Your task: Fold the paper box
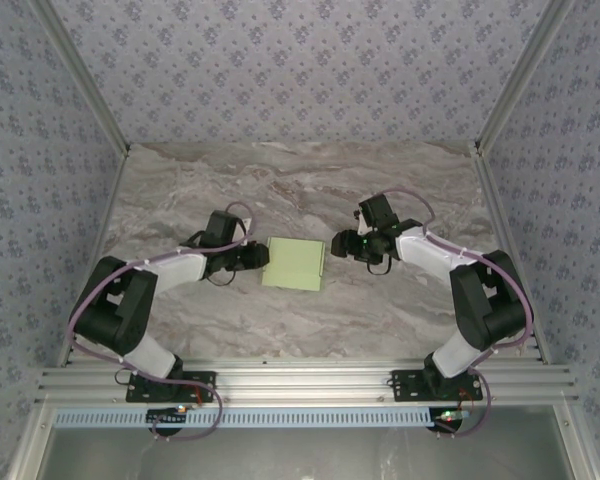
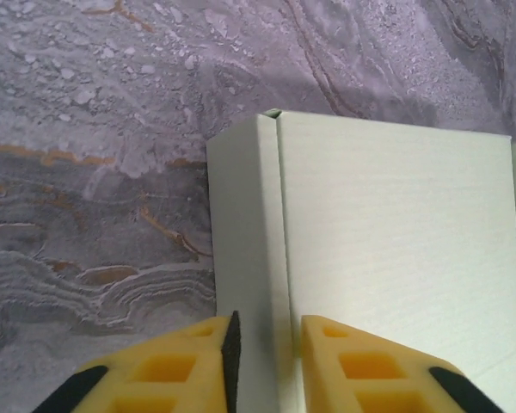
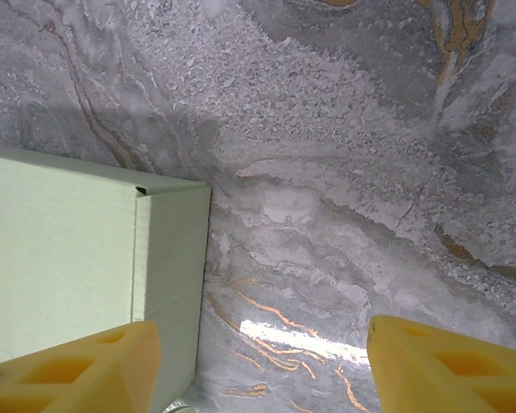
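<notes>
The paper box (image 1: 295, 263) is a pale green box with raised sides standing on the marble between the two arms. My left gripper (image 1: 258, 257) is at the box's left edge. In the left wrist view its yellow fingers (image 2: 189, 370) stand a narrow way apart astride a creased side panel of the box (image 2: 396, 258), and the right finger touches the crease. My right gripper (image 1: 338, 246) hovers just off the box's right edge. It (image 3: 262, 370) is open wide, with one finger (image 3: 77, 370) over the box's side panel (image 3: 168, 275) and bare marble between the fingers.
The marble table (image 1: 280, 180) is walled by patterned panels at the back and on both sides. An aluminium rail (image 1: 300, 380) with both arm bases runs along the near edge.
</notes>
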Tool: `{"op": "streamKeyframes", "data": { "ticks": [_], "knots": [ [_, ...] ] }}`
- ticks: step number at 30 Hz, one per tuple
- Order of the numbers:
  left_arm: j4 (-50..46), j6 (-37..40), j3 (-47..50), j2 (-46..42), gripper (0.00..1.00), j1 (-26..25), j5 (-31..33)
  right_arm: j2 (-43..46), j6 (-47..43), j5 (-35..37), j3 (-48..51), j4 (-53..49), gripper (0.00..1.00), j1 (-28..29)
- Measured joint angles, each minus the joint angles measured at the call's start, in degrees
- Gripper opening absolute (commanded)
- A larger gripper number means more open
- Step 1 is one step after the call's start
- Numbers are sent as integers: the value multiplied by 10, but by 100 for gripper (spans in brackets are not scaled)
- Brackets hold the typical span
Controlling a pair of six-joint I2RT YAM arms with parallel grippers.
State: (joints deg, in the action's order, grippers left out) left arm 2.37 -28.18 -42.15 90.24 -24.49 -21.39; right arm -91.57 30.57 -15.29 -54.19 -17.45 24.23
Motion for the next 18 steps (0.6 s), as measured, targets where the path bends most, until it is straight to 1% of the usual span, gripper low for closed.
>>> {"op": "streamKeyframes", "data": {
  "ticks": [5,8,11,13,14,18],
  "knots": [
    [10,-5,2,0,17,2,-2,2,0,-11,4,12,67,-1],
    [30,-17,13,-1,16,10,-10,9,6,-39,24,39,70,-5],
    [57,-30,32,-6,16,23,-20,8,39,-96,56,93,77,-18],
    [69,-37,40,-7,16,31,-26,-2,74,-140,77,143,91,-28],
    [71,-40,42,-7,16,33,-28,-14,94,-161,85,170,96,-32],
    [78,-45,51,-7,16,39,-29,-61,155,-226,90,267,96,-35]
  ]
}}
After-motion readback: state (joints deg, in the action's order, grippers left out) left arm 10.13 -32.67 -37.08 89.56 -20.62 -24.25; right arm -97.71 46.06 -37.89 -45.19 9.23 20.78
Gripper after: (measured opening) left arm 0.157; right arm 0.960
